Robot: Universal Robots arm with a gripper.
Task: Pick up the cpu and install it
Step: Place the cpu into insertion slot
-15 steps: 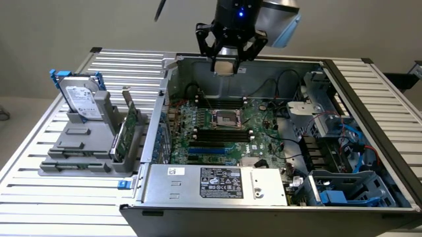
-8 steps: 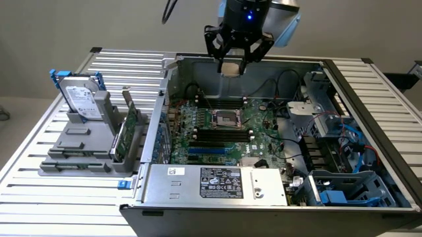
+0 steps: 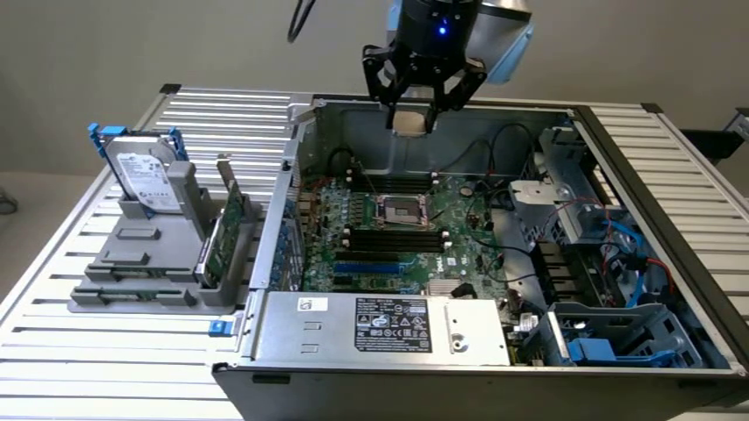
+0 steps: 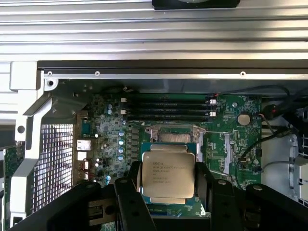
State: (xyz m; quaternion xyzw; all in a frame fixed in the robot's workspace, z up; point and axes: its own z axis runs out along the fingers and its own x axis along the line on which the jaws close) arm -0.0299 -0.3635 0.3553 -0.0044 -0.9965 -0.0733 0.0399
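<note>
A ribbed metal counter (image 3: pixel 94 351) of pale slats carries the whole set-up, with a plain beige wall (image 3: pixel 140 44) behind it. On the counter lies an open computer case (image 3: pixel 468 395), its side off, so that the green motherboard (image 3: pixel 468 254) faces upward. A power supply (image 3: pixel 392 324) with a dark label sits along the case's near edge. Toward the exterior view's left, beside the case, a grey holder (image 3: pixel 140 263) stands on the slats. It keeps a hard drive (image 3: pixel 143 180) with blue handles upright, and a green circuit card (image 3: pixel 224 230) stands on edge in it as well.

The claw (image 3: pixel 415 112) hangs over the far part of the case, pinching the cpu (image 3: pixel 412 121) by two opposite edges. In the wrist view the black fingers (image 4: pixel 130 197) press against either side of the chip, which is in the air, clear of the board. The socket (image 3: pixel 401 210), dark with a metal frame, lies on the motherboard below and apart from it.

The cpu's dull silver top, with its faint printed lines, faces the wrist camera. Those lines run across from one finger to the other. The chip is close to square, so I cannot tell a long axis. Its edges sit square with the socket frame and parallel to the memory slots (image 4: pixel 166 108) beyond it.
</note>
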